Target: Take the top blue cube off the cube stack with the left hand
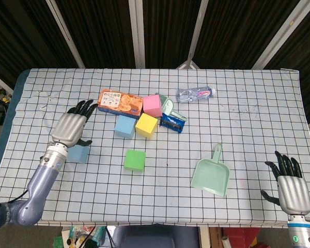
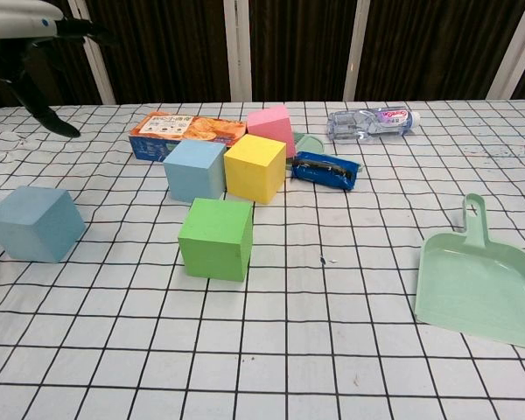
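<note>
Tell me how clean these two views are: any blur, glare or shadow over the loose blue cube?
Head view: sharp and evenly lit, left hand partly covers the blue cube. Chest view: cube crisp with a soft shadow beside it; the hand is cropped at the top-left corner. No glare on either.

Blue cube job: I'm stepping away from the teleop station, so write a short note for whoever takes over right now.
Left hand: open, fingers spread, raised above the table, holding nothing.
Right hand: open, idle at the table's near right edge.
Blue cube: resting on the cloth at the left, apart from the other cubes, just below the left hand in the head view.
Done: that cube sits alone; no stack stands now.
Left: probably moving the left hand on to the other blue cube, beside the yellow one.
</note>
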Motion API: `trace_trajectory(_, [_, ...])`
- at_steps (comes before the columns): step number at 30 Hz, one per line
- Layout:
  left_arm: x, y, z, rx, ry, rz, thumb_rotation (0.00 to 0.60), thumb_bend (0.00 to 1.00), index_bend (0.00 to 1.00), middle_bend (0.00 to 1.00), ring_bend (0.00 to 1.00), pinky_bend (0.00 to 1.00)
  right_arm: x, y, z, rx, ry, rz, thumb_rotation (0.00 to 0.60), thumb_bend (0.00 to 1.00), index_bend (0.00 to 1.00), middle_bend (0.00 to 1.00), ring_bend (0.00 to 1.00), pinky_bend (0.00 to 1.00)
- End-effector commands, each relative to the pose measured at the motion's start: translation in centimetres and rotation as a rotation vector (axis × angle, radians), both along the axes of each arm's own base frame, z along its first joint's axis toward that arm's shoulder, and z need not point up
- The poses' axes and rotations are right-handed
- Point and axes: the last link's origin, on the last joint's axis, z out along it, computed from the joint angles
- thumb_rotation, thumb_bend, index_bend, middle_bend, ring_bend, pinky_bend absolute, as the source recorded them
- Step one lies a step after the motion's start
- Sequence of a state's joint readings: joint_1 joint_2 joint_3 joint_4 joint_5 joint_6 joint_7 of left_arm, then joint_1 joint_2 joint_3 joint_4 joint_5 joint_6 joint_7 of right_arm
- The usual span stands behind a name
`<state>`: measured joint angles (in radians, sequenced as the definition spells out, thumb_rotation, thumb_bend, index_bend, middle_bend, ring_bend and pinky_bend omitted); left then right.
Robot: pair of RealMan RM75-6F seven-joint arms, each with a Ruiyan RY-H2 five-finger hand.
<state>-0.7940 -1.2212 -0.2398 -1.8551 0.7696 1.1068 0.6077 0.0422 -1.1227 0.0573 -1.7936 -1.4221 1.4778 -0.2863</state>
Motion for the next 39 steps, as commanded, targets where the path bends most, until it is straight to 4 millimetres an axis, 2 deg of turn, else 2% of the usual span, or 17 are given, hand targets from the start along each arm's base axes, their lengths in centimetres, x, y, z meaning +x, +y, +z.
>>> trace_trajectory(1, [0.6, 2.5, -2.8, -0.008, 0.035, 0.022, 0.600, 0.00, 0.05, 0.00, 0.00, 0.17, -0.1, -0.1, 0.2, -0.012, -0.002, -0.004, 0.600, 0.15, 0.25, 0.00, 0.04, 0.00])
trace_trajectory(7, [1.3, 4.9, -5.3, -0.012, 0.051, 0.028, 0.600, 0.00, 0.05, 0.01, 0.00, 0.17, -0.3, -0.2, 0.4, -0.028, 0.005, -0.020, 0.600, 0.15, 0.25, 0.00, 0.04, 0.00])
trace_trajectory(11, [1.6, 5.7, -6.9, -0.047, 0.071, 0.024, 0.600, 0.00, 0.05, 0.01, 0.00, 0.17, -0.4, -0.3, 0.5, -0.037, 0.009, -0.033, 0.600, 0.15, 0.25, 0.00, 0.04, 0.00])
trace_trajectory(25, [3.1, 6.9, -12.8, -0.177, 0.067, 0.011, 0.600, 0.01, 0.04, 0.05, 0.02, 0.18, -0.7, -0.2, 0.7, -0.048, 0.018, -0.063, 0.600, 0.15, 0.25, 0.00, 0.04, 0.00])
trace_trajectory(28, [3.4, 6.9, -13.9, -0.200, 0.072, -0.002, 0.600, 0.05, 0.06, 0.13, 0.08, 0.22, -0.8, -0.2, 0.7, -0.047, 0.018, -0.065, 0.600, 0.15, 0.25, 0.00, 0.04, 0.00])
trace_trajectory(30, [3.7, 6.7, -14.5, -0.208, 0.079, -0.022, 0.600, 0.11, 0.10, 0.23, 0.18, 0.30, -0.8, -0.3, 0.7, -0.049, 0.016, -0.067, 0.600, 0.15, 0.25, 0.00, 0.05, 0.00])
trace_trajectory(32, [4.1, 6.6, -14.6, -0.191, 0.085, -0.056, 0.600, 0.21, 0.15, 0.40, 0.32, 0.41, -0.9, -0.4, 0.7, -0.048, 0.015, -0.069, 0.600, 0.15, 0.25, 0.00, 0.05, 0.00])
trace_trajectory(33, [4.3, 6.5, -14.5, -0.176, 0.082, -0.074, 0.600, 0.26, 0.19, 0.47, 0.38, 0.46, -0.9, -0.4, 0.8, -0.047, 0.014, -0.068, 0.600, 0.15, 0.25, 0.00, 0.05, 0.00])
trace_trajectory(36, [4.9, 6.4, -13.7, -0.106, 0.071, -0.136, 0.600, 0.36, 0.28, 0.60, 0.50, 0.55, -0.8, -0.4, 0.8, -0.047, 0.009, -0.058, 0.600, 0.15, 0.25, 0.00, 0.06, 0.00])
trace_trajectory(39, [4.7, 6.3, -12.5, -0.050, 0.055, -0.163, 0.600, 0.39, 0.30, 0.64, 0.53, 0.59, -0.8, -0.2, 1.0, -0.049, 0.003, -0.055, 0.600, 0.15, 0.25, 0.00, 0.07, 0.00])
